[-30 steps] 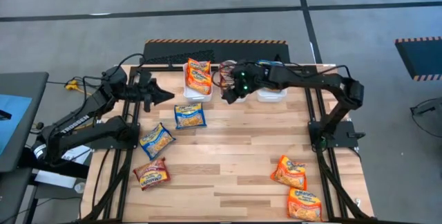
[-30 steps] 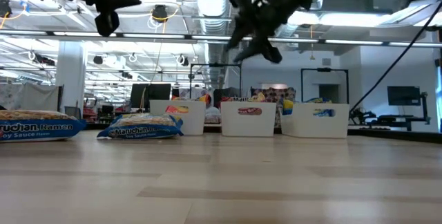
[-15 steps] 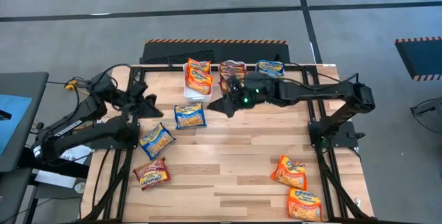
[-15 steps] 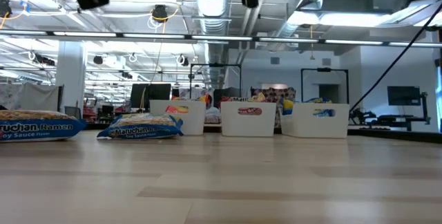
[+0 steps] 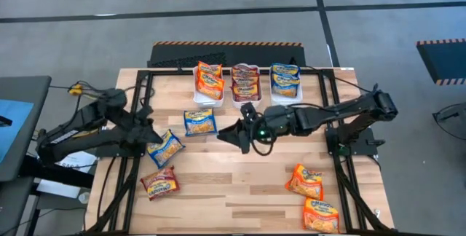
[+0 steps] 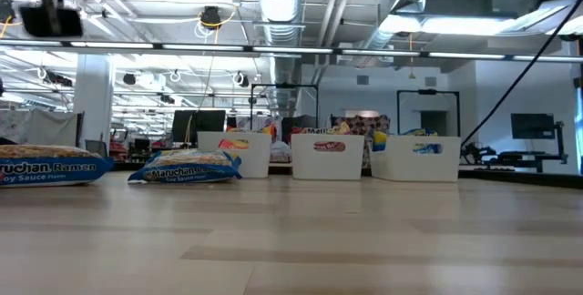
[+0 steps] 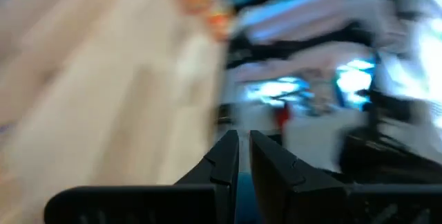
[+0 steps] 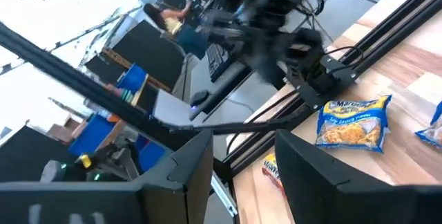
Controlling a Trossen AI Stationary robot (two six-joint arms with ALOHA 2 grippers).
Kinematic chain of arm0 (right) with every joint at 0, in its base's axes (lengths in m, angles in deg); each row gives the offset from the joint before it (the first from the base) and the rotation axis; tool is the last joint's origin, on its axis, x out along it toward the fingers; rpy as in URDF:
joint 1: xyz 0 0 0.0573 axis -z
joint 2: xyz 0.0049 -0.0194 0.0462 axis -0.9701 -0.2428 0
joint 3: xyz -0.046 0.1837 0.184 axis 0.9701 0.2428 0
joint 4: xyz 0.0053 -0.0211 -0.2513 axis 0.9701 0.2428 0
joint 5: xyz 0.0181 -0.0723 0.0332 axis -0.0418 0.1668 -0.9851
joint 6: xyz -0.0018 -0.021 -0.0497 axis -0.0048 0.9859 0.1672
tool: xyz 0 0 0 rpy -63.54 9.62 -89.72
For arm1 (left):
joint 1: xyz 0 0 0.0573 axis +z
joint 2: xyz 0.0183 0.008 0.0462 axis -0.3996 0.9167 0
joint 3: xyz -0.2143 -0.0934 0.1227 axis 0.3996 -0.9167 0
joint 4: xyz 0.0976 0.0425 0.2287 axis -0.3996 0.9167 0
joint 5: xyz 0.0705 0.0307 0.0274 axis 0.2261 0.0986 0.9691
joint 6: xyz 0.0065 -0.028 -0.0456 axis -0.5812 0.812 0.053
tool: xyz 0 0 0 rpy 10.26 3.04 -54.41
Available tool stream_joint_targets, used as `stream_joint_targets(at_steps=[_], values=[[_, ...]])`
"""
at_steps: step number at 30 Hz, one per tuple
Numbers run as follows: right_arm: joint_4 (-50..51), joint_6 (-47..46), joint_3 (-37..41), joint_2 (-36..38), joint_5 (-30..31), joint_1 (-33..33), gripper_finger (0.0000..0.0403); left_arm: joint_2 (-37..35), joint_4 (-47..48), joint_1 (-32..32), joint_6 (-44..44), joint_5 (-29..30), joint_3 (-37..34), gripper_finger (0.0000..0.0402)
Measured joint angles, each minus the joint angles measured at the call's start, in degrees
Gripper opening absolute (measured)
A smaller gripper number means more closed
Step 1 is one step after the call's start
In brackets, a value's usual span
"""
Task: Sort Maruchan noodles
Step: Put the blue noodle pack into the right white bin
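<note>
The left arm reaches well above the worktop's [image 5: 240, 185] left edge, its gripper [image 5: 151, 132] with fingers closed on nothing, just beside a blue noodle packet [image 5: 165, 147]. The right arm stretches leftward over the middle, its gripper [image 5: 231, 135] with fingers apart and empty, near another blue packet [image 5: 199, 122].

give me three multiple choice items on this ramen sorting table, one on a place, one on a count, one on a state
1. Where do the three white bins stand?
A. far edge of the table
B. near right corner
C. on the floor

2. How many noodle packets lie loose on the tabletop?
A. two
B. five
C. nine

3. How are the right gripper fingers?
A. shut on a packet
B. open, holding nothing
C. out of view

Answers:
1 A, the bins line the far edge in the high view.
2 B, three lie at the left, two at the near right.
3 B, the right wrist view shows an empty gap.
</note>
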Motion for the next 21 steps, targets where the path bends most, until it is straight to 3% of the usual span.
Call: stream_joint_targets(at_steps=[5,12,21], values=[[1.32,0.74,0.00,0.00,0.15,-0.56,0.0180,0.24,12.62,0.00,-8.35,11.13,0.00,0.0022],[4.91,4.64,0.00,-0.02,-1.78,0.19,0.0180,0.42,12.30,0.00,-10.62,17.61,-0.24,0.0035],[13.89,5.17,0.00,-0.02,-10.67,2.35,0.0180,4.10,12.49,-0.02,-7.78,23.61,-7.31,0.0110]])
